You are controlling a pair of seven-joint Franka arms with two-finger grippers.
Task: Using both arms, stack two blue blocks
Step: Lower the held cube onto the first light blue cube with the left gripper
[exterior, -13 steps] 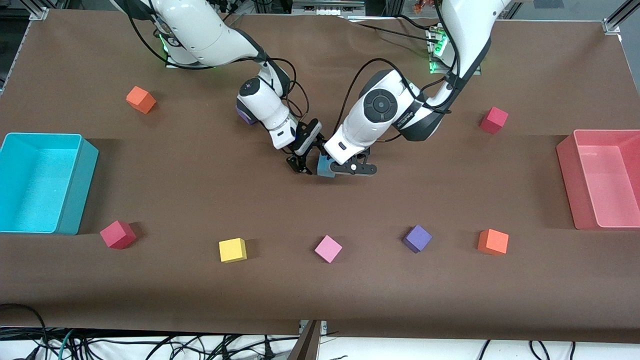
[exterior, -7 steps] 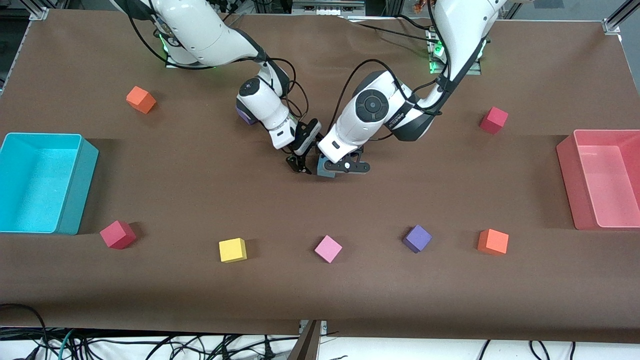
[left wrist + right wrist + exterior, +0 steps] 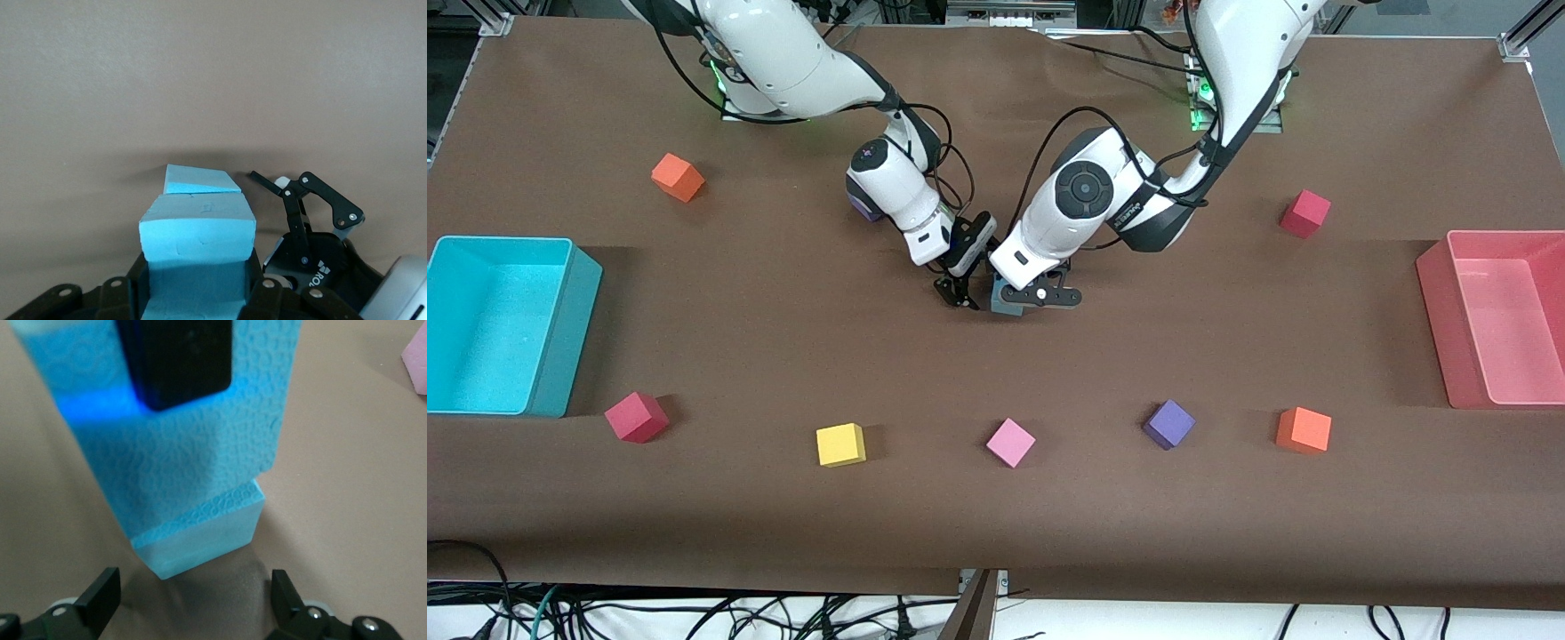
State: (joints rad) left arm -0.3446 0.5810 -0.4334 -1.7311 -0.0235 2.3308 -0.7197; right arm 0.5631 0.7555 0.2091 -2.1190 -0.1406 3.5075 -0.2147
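Note:
My left gripper (image 3: pixel 1016 297) is shut on one blue block (image 3: pixel 197 230) over the middle of the table. That block sits on or just above the second blue block (image 3: pixel 201 181), twisted a little against it; I cannot tell whether they touch. In the right wrist view the held block (image 3: pixel 200 433) stands over the lower block (image 3: pixel 200 537), with one left finger (image 3: pixel 179 360) black across its face. My right gripper (image 3: pixel 959 293) hangs open right beside the pair, toward the right arm's end, its fingertips (image 3: pixel 100 593) wide apart with only table between them. The front view shows just a dark blue face (image 3: pixel 1005 307).
A cyan bin (image 3: pixel 560 356) stands at the right arm's end, a pink bin (image 3: pixel 1436 302) at the left arm's end. Nearer the front camera lie red (image 3: pixel 636 416), yellow (image 3: pixel 840 444), pink (image 3: pixel 1010 442), purple (image 3: pixel 1168 423) and orange (image 3: pixel 1303 429) cubes. Farther off lie orange (image 3: pixel 677 176) and red (image 3: pixel 1304 212) cubes.
The left arm has shifted slightly toward the right arm's end with the blue block in its jaws, closing on the right gripper. The right arm has barely moved.

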